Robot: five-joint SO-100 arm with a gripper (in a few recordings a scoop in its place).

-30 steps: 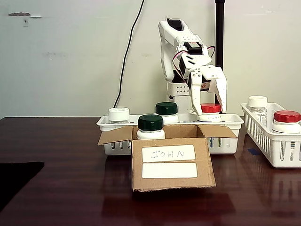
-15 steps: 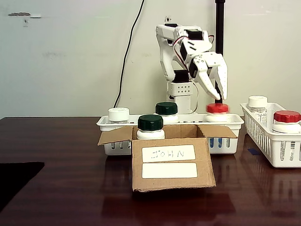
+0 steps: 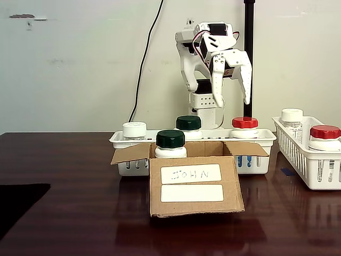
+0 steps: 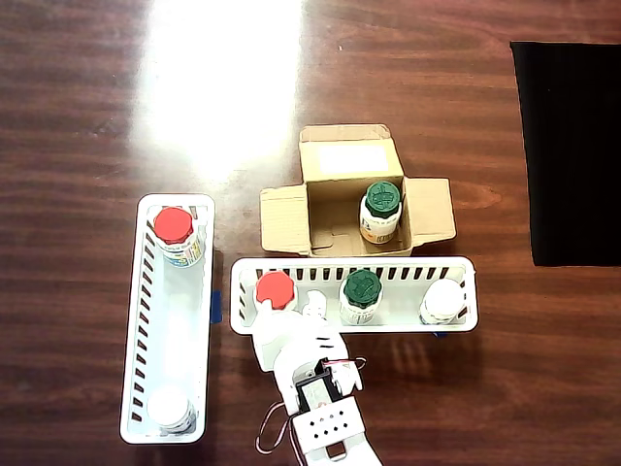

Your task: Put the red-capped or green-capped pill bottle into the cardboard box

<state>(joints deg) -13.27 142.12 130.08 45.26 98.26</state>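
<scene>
Red-capped pill bottle [image 3: 244, 127] upright in white basket [image 3: 264, 140] behind cardboard box [image 3: 193, 178], long axis vertical. Gripper [image 3: 233, 96] directly above cap, clear of it, fingers spread wide, empty. Box already holds green-capped bottle [image 4: 380, 212].

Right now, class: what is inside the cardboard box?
The cardboard box holds one green-capped bottle, standing upright. Its lower body is hidden behind the box front in the fixed view; the rest of the floor looks bare.

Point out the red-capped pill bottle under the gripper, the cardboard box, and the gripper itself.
pill bottle [image 3: 244, 123]: fixed view, on its red cap.
cardboard box [image 3: 192, 200]: fixed view, on its front wall, beside the lower label.
gripper [image 3: 232, 101]: fixed view, midway between its fingertips, above the bottle.
</scene>
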